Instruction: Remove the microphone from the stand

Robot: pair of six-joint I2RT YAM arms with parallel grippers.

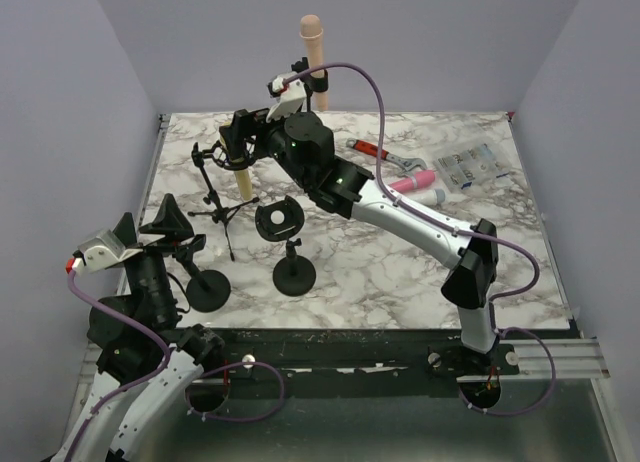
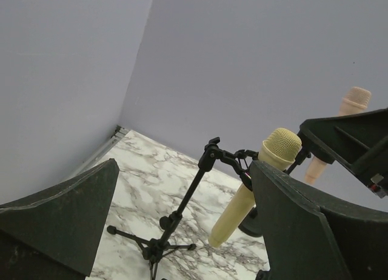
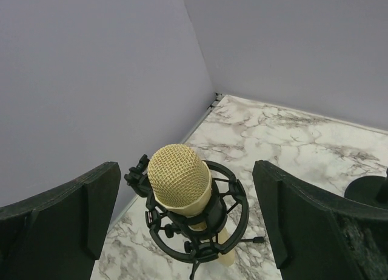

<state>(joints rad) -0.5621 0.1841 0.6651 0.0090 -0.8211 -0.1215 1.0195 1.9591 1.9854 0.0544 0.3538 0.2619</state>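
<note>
Both right tool fingers flank the microphone, seemingly apart.

microphone in stand; far left; right claw above it

I log on the marble table, right rear: red-handled wrench, pink tube just beside it, clear packet near. Centre: empty ring-mount stand, round base.

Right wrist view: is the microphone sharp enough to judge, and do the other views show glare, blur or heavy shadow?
Right wrist: the microphone mesh is crisp, the near fingers dark and featureless. Left wrist: microphone sharp, no motion blur. Top external: even, soft light, faint shadows on the table, no glare.
</note>
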